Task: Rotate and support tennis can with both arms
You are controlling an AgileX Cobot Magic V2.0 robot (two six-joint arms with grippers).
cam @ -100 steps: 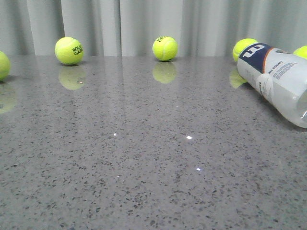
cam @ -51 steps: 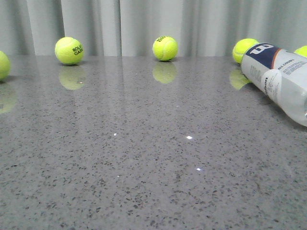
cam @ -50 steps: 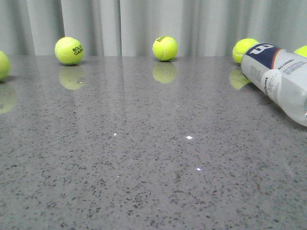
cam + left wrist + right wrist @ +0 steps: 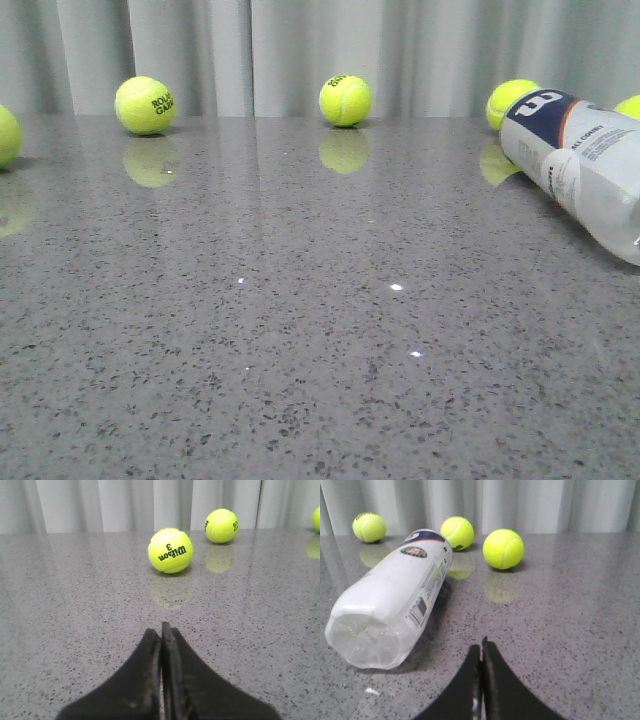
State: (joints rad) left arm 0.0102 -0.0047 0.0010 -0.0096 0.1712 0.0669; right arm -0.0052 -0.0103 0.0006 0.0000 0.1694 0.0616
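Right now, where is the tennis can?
In the front view the tennis can lies on its side at the table's far right, just in front of two tennis balls. Neither end effector touches it.

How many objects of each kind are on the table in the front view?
tennis balls: 5 (left edge, back left, back centre, behind the can, right edge)
tennis can: 1, lying on its side
Total: 6
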